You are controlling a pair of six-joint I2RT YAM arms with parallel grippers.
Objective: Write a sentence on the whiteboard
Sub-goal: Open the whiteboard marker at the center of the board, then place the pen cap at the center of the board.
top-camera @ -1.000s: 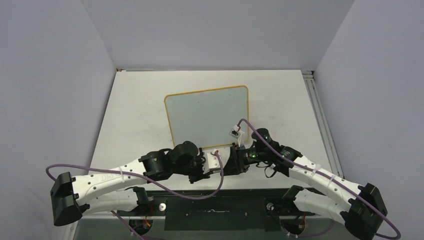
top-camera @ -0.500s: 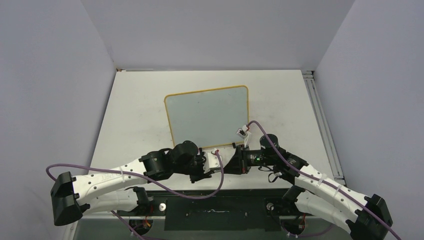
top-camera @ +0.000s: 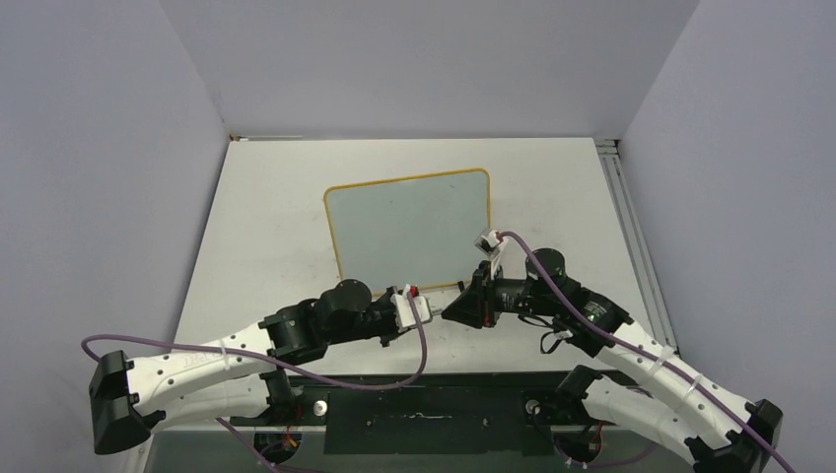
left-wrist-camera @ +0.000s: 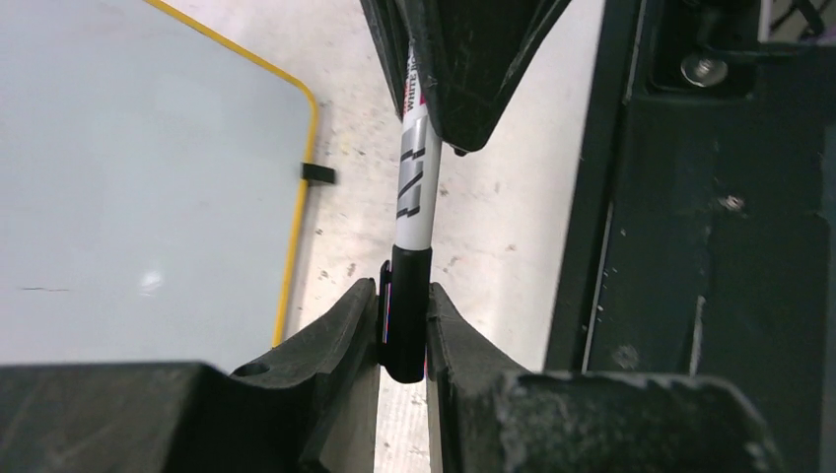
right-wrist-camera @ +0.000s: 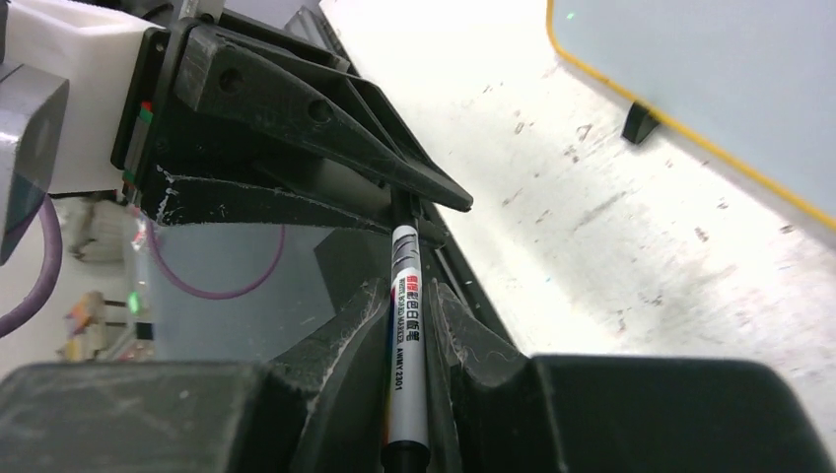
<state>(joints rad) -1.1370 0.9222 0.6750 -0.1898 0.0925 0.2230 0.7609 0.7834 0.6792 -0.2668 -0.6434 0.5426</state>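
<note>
Plainly the two arms are meeting nose to nose over the near part of the table [top-camera: 266,217] with a marker [left-wrist-camera: 414,187] strung between them. The left gripper [left-wrist-camera: 399,291] is pinched tight on the black cap [left-wrist-camera: 404,330], and the right gripper [right-wrist-camera: 409,291] is closed just as firmly on the white barrel [right-wrist-camera: 404,345]. To my eye the job in hand is getting that cap off. Doing it well means pulling dead straight along the pen's axis, both grips firm, so that the barrel neither twists nor slips through the pads. The whiteboard [top-camera: 409,222] stands upright just beyond the grippers, its yellow-edged near corner close beside the pen. It looks bare of writing, apart from one faint streak that I cannot read. The nib is hidden inside the cap, and I cannot tell whether the cap has begun to part from the barrel. From overhead the pen is almost lost between the two black noses. The left wrist view loses the barrel's far end behind the other arm's fingers.
</note>
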